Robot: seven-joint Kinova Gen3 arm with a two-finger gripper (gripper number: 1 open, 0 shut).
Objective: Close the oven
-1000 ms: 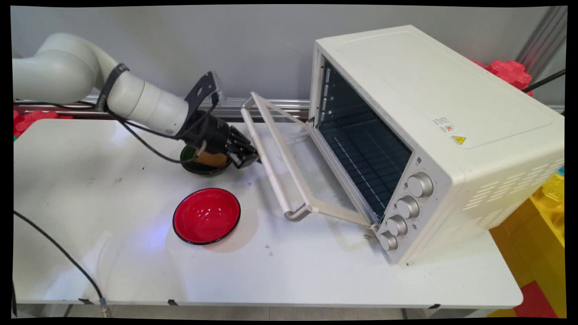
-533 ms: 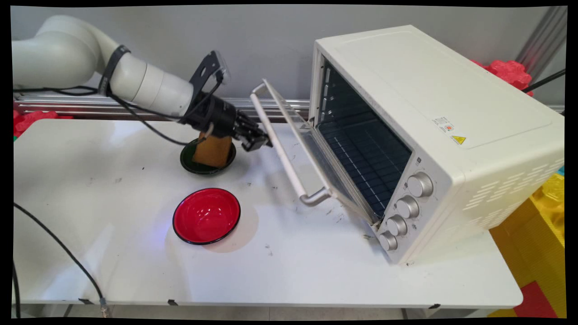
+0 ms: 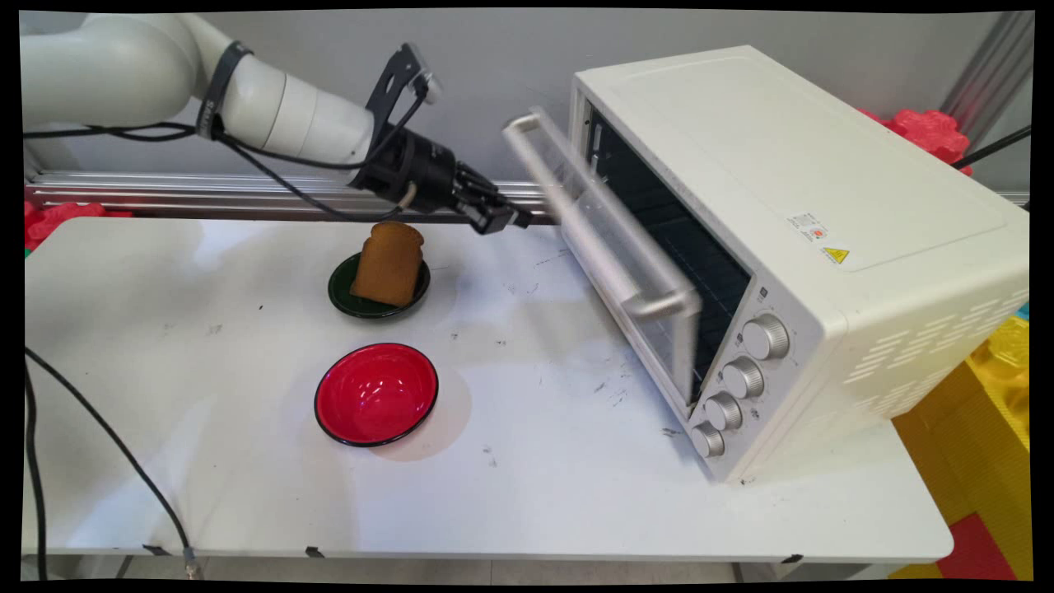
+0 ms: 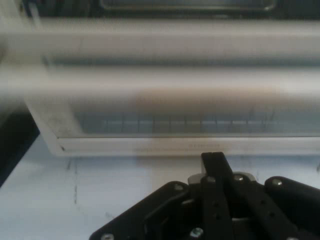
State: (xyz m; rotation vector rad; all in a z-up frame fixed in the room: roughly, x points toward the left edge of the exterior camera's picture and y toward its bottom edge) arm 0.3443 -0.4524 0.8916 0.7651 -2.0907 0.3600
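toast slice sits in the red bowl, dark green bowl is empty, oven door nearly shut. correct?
Two things are wrong. In the main view the brown slice of toast stands in the small dark green bowl, and it is the glossy red bowl, nearer the camera, that is empty. Also, the glass door with its metal handle of the white toaster oven is still partly open.

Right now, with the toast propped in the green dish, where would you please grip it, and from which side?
Grip the toast across its broad flat faces near the rounded top, coming from above. It leans upright in the green dish, so its top is free while the rim guards its base.
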